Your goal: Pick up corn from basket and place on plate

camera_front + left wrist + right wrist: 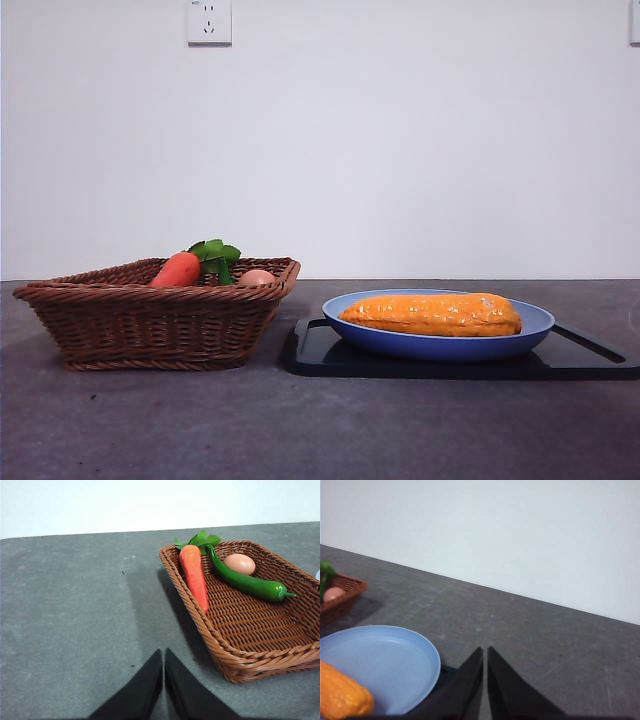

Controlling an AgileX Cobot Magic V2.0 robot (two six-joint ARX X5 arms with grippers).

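The corn [432, 314] lies lengthwise on the light-blue plate [520, 335], right of the brown wicker basket [150, 325]. One end of the corn [342, 696] shows on the plate [395, 660] in the right wrist view. My right gripper [485, 652] is shut and holds nothing, raised just beside the plate's rim. My left gripper [163, 655] is shut with nothing in it, above the bare table beside the basket [240, 630]. Neither arm shows in the front view.
The plate rests on a flat black tray [330, 355]. In the basket lie a carrot [195, 575] with green leaves, a green pepper [245, 582] and an egg [239, 563]. Grey tabletop stretches around; a white wall stands behind.
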